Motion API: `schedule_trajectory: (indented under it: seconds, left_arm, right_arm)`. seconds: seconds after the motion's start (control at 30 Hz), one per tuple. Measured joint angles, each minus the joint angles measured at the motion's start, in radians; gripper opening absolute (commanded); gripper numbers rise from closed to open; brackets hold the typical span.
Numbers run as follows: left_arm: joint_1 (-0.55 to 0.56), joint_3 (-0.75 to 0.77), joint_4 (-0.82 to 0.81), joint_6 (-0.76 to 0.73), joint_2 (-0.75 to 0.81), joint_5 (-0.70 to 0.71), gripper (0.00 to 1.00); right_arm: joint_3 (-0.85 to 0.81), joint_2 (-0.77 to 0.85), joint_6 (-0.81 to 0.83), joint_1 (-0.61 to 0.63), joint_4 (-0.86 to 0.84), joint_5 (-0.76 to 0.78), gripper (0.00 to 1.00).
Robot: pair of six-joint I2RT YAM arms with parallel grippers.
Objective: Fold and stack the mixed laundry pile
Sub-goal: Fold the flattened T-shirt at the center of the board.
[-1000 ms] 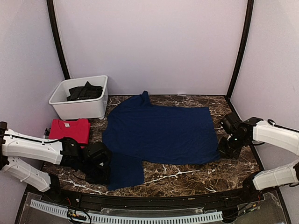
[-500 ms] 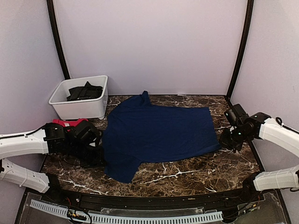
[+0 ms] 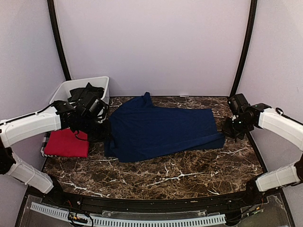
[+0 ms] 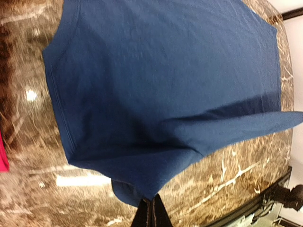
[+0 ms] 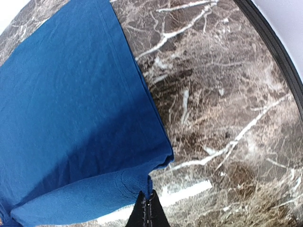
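We were mid-fold on the navy shirt [image 3: 161,130], which lay across the middle of the table [image 3: 189,175]. The left gripper [image 4: 152,205] was pinched shut on a shirt corner on its left side. The right gripper [image 5: 147,201] was pinched shut on the hem corner near the right edge, and the near part of the cloth was raised over the rest. The red shirt [image 3: 66,143] lay folded by the left edge, and the dark shirt [image 3: 85,92] sat in the bin [image 3: 60,89] at the far left corner. Next, we judged, both corners needed carrying level toward the shirt's far edge, laying edge on edge, and releasing only then.
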State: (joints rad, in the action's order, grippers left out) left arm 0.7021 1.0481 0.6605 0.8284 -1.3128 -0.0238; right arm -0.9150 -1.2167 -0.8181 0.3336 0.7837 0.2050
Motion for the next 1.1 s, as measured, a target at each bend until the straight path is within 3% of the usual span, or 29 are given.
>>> schedule_trajectory:
  seconds: [0.3, 0.67, 1.1]
  left_arm:
    - [-0.111, 0.162, -0.028, -0.132, -0.188, 0.018, 0.00]
    - [-0.138, 0.348, -0.042, -0.265, -0.403, 0.036, 0.00]
    - [-0.194, 0.480, -0.040, -0.362, -0.541, 0.063, 0.00]
  right_arm:
    - [-0.042, -0.124, 0.092, -0.089, -0.093, -0.015, 0.00]
    - [-0.130, -0.282, 0.166, -0.122, -0.188, -0.059, 0.00]
    - [-0.204, -0.403, 0.212, -0.165, -0.239, -0.082, 0.00]
